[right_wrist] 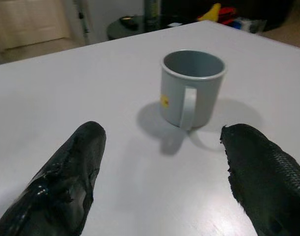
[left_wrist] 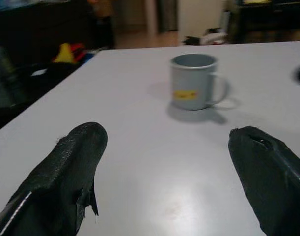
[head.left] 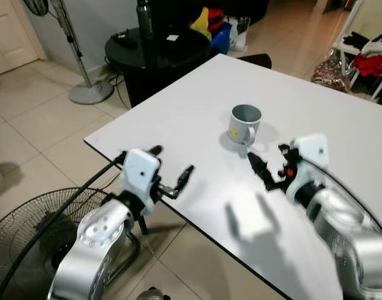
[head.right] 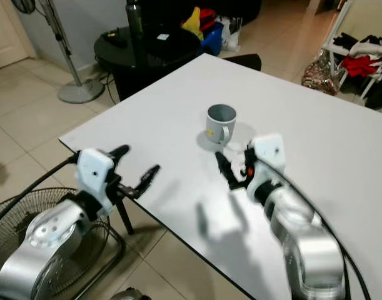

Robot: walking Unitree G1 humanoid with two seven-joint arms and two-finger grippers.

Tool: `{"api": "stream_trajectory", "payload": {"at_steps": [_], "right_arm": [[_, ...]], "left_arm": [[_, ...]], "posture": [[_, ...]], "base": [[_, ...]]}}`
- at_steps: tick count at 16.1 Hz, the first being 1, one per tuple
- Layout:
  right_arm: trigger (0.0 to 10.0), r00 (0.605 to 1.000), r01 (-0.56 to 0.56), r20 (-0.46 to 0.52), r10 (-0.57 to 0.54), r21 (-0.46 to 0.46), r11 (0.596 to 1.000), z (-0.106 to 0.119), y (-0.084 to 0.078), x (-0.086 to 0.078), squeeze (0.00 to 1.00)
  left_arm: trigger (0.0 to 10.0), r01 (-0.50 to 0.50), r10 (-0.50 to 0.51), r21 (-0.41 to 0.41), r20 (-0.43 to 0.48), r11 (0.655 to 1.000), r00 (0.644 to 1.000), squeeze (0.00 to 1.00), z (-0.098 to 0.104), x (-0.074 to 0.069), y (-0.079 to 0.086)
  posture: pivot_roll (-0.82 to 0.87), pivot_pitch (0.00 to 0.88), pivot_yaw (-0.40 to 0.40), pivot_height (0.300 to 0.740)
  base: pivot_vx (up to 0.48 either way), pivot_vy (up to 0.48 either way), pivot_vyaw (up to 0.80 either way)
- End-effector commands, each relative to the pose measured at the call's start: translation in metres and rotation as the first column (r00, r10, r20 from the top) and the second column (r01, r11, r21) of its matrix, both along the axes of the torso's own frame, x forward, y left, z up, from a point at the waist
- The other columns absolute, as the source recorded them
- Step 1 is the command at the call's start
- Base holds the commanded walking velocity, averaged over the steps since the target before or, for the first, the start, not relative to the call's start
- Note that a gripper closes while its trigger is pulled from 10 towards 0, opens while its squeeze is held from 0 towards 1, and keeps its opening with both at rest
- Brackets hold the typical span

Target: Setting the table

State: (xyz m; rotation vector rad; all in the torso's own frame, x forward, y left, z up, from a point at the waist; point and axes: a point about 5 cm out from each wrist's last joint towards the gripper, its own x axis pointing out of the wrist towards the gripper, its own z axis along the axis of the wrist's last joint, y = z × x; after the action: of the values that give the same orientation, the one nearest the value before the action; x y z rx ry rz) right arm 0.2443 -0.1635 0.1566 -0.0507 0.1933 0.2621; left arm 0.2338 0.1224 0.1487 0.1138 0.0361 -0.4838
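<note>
A white table (head.left: pixel 341 144) stood on a floor of pale tiles (head.left: pixel 47 119). Behind it were a round black side table (head.left: pixel 159 53) and a standing fan (head.left: pixel 78 50); another fan (head.left: pixel 28 237) lay low near the left arm. A grey mug (head.left: pixel 245 124) with a yellow label stood upright on the table, its handle toward the robot. The right gripper (head.left: pixel 269 164) was in the air well short of it, fingers apart and empty. The left gripper (head.left: pixel 172 167) hovered at the table's edge, also spread open, holding nothing.
</note>
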Motion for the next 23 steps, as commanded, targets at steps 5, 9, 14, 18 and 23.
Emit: {"api": "stream_trajectory", "payload": {"at_steps": [5,9,14,18,23], "right_arm": [[10.0,0.997,0.082,0.0,-0.082,-0.011,0.997,-0.015,0.01,-0.017,0.0],[10.0,0.991,0.13,-0.023,-0.13,0.003,0.992,-0.02,0.012,-0.018,0.0],[10.0,0.991,0.13,-0.015,-0.13,0.01,0.991,-0.02,0.014,-0.021,0.0],[10.0,0.987,0.153,-0.05,-0.154,-0.015,0.988,-0.024,0.015,-0.022,0.0],[10.0,0.991,0.126,-0.037,-0.125,0.011,0.992,-0.02,0.019,-0.024,0.0]], "left_arm": [[10.0,-0.13,0.13,0.043,0.002,0.991,0.991,0.0,-0.001,0.005,0.009],[10.0,-0.11,0.111,0.059,-0.014,0.992,0.994,0.0,-0.004,0.005,0.006],[10.0,-0.082,0.082,0.044,-0.002,0.996,0.997,0.0,-0.004,0.001,0.004],[10.0,-0.056,0.056,0.048,-0.008,0.997,0.998,0.0,-0.005,-0.002,0.003],[10.0,-0.053,0.053,0.053,-0.014,0.997,0.998,0.0,-0.007,-0.003,0.005]], "posture": [[0.1,0.0,0.031,0.74],[0.1,0.0,0.033,0.74],[0.1,0.0,0.031,0.74],[0.1,0.0,0.031,0.74],[0.1,0.0,0.033,0.74]], "base": [[0.0,0.0,0.0],[0.0,0.0,0.0],[0.0,0.0,-0.48],[0.0,-0.262,0.0],[0.0,-0.416,-0.32]]}}
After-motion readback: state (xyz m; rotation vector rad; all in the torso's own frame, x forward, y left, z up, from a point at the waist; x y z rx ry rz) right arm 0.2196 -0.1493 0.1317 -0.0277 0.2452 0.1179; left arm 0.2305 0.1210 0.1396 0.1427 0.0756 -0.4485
